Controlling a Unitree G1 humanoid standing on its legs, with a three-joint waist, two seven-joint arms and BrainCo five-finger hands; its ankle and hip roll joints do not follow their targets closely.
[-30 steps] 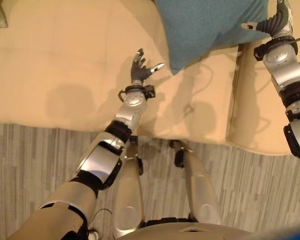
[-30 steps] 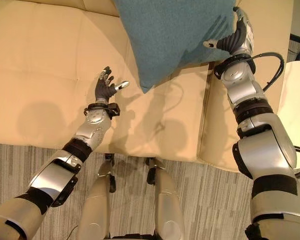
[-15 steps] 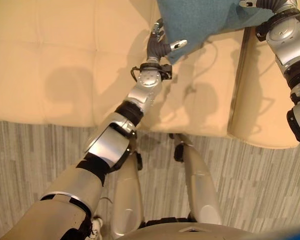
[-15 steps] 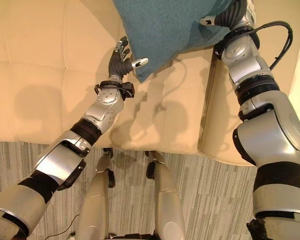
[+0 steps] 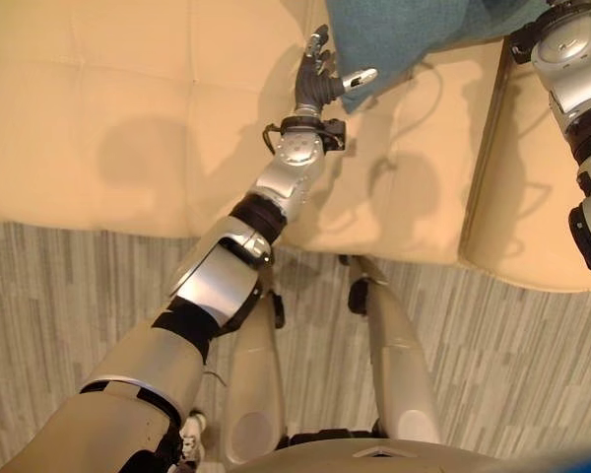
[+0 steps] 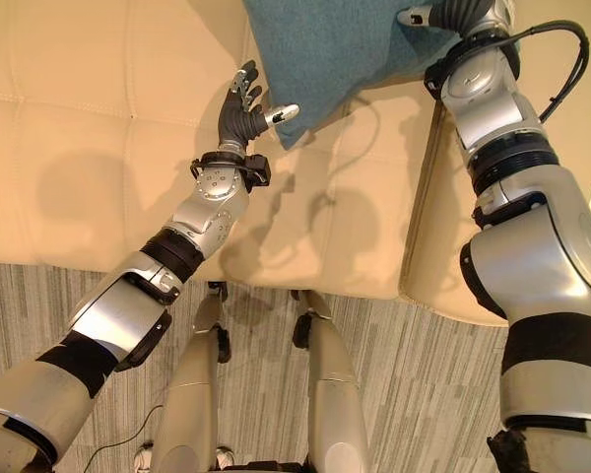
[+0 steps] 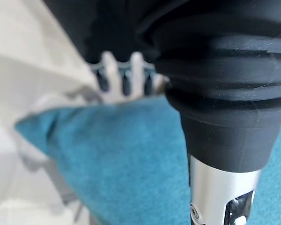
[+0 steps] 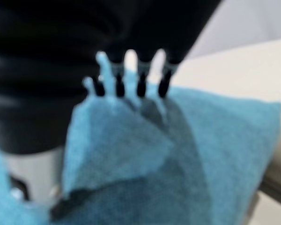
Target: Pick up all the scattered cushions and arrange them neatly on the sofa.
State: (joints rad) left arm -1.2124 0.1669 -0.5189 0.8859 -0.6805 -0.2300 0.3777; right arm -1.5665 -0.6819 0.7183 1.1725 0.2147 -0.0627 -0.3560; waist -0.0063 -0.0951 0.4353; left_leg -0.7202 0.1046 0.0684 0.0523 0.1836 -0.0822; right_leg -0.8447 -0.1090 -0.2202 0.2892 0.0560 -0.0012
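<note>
A home living room, by the look of it: a cream tufted sofa (image 5: 128,108) with stitched seat panels, a teal cushion (image 6: 325,44) on it, and pale grey wood-plank floor (image 5: 79,296) running in front.

Teal cushion (image 6: 335,49), soft fabric, square-cornered, resting on the far right part of the cream sofa (image 6: 98,148), tilted with one corner pointing down and near; open right hand over its right edge, lower corner touched from the left.
</note>
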